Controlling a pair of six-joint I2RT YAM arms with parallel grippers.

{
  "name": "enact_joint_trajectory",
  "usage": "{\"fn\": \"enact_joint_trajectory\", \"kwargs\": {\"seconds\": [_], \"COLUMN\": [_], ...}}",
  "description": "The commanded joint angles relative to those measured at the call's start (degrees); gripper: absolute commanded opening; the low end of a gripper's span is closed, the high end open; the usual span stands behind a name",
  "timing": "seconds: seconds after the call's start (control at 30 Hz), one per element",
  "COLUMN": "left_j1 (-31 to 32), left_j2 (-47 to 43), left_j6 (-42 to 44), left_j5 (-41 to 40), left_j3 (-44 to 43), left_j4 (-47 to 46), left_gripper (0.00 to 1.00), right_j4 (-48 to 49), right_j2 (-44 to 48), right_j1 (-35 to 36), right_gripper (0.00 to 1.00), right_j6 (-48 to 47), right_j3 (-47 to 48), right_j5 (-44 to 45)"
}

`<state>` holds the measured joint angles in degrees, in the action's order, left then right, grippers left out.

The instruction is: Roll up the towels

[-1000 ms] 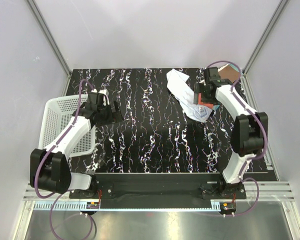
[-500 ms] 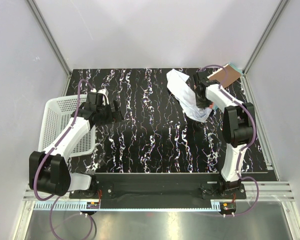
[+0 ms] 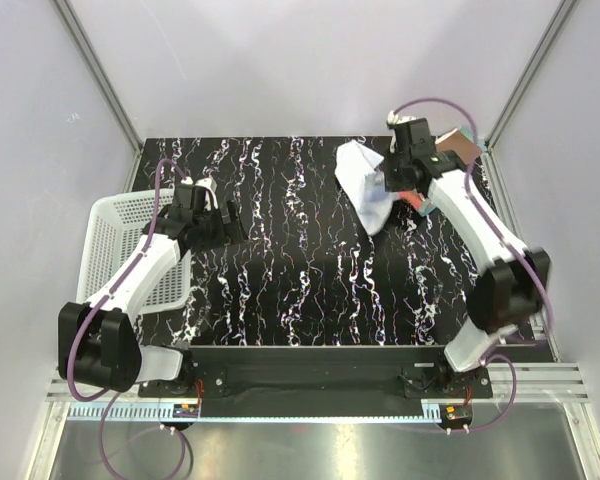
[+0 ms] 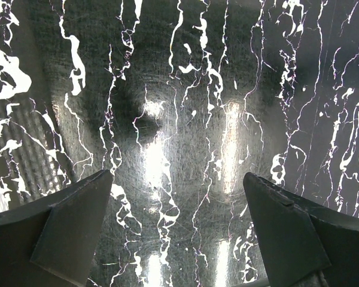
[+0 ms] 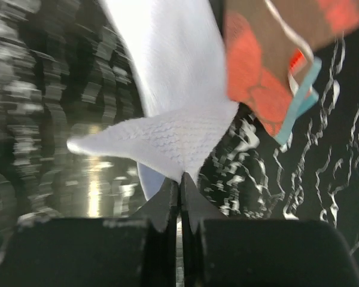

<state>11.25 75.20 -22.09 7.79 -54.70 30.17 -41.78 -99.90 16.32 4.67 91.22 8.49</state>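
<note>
The white towel (image 3: 363, 178) lies bunched at the far right of the black marbled table, and my right gripper (image 3: 389, 186) is shut on its edge. In the right wrist view the white towel (image 5: 170, 140) is pinched at the tips of my right gripper (image 5: 180, 179) and stretched up from the table. The rust-brown towel (image 3: 452, 150) with its red-orange patch and teal edge lies just behind it, at the far right corner; the same brown towel (image 5: 257, 72) lies beside the white one. My left gripper (image 3: 234, 224) hovers open over bare table (image 4: 178, 197), holding nothing.
A white perforated basket (image 3: 114, 252) stands at the left edge of the table, beside the left arm. Metal frame posts rise at both far corners, and pale walls close in the table.
My right gripper has shut on the white towel and drawn it up and toward the far side, bunching it. The left arm has not moved.
</note>
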Motion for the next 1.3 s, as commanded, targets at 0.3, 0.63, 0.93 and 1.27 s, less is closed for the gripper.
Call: {"fn": "enact_joint_trajectory", "kwargs": {"seconds": [0.3,0.63,0.93,1.27], "left_j1": [3.7,14.4,17.2,17.3], "left_j2": [-2.9,7.3,28.2,52.1], "left_j6": [0.5,-4.7,-8.7,-10.3], "left_j5": [-3.2,-10.9,-8.1,4.1], "left_j3": [0.3,-6.7,-26.3,-48.0], "left_j4": [-3.5,-0.3,-1.1,-6.7], "left_gripper": [0.95,0.92,0.9,0.87], "right_j4": [-5.9,-5.9,-5.0,3.7], "right_j2": [37.8,41.8,39.8,52.4], "right_j1": [2.2,2.2,2.1,2.1], "right_gripper": [0.08,1.0,1.0,1.0], "right_j6": [14.9,26.4,26.9,29.8], "right_j3": [-15.3,-32.0,-32.1,-40.2], "right_j5": [8.8,8.0,5.8,-3.9]}}
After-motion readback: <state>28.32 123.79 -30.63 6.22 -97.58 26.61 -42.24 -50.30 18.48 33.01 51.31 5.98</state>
